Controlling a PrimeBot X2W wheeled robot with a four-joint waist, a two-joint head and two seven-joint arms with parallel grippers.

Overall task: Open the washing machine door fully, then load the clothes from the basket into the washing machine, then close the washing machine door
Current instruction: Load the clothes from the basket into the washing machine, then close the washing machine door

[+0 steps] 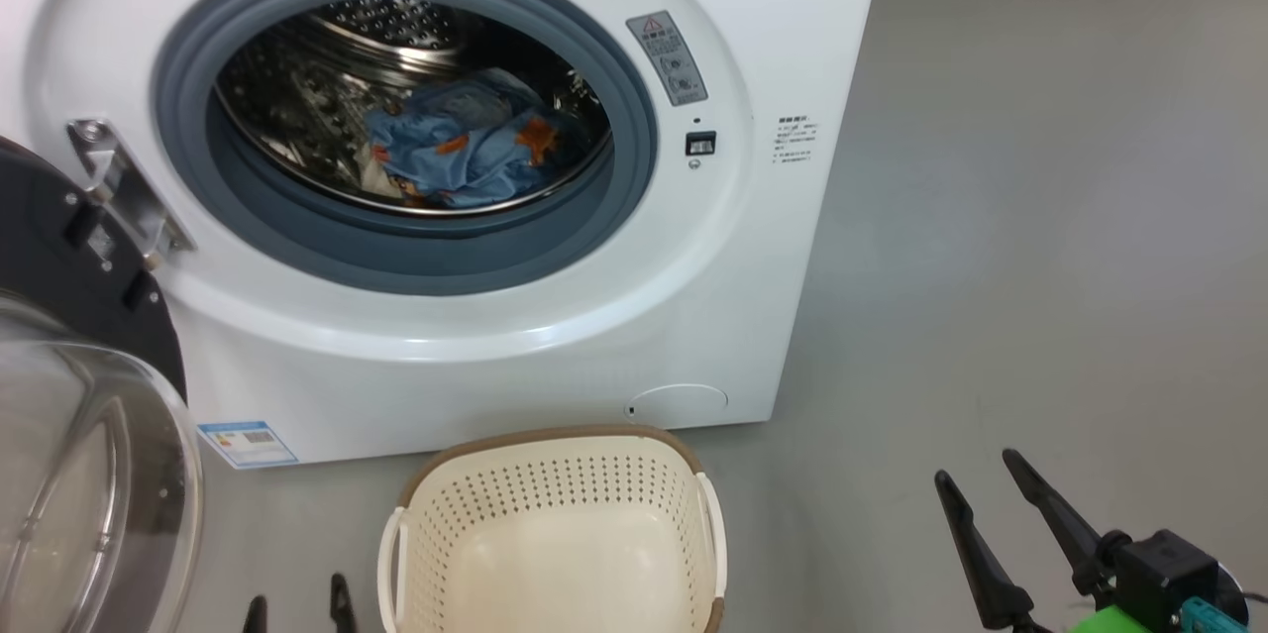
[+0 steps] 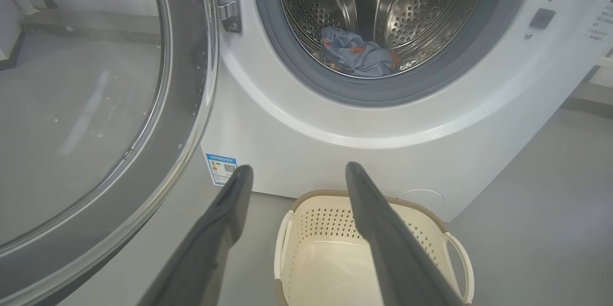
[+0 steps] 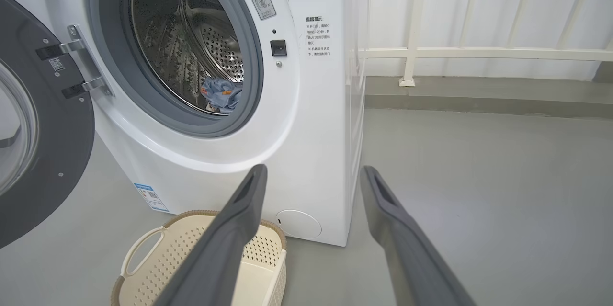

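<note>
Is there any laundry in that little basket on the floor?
No, the basket has a bare cream bottom, and the clothes lie in the drum of the washing machine.

Light-blue, orange-printed clothes (image 1: 466,150)

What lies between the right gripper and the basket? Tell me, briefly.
Only bare grey floor. In the head view, the stretch from the open right gripper across to the basket holds no object.
</note>
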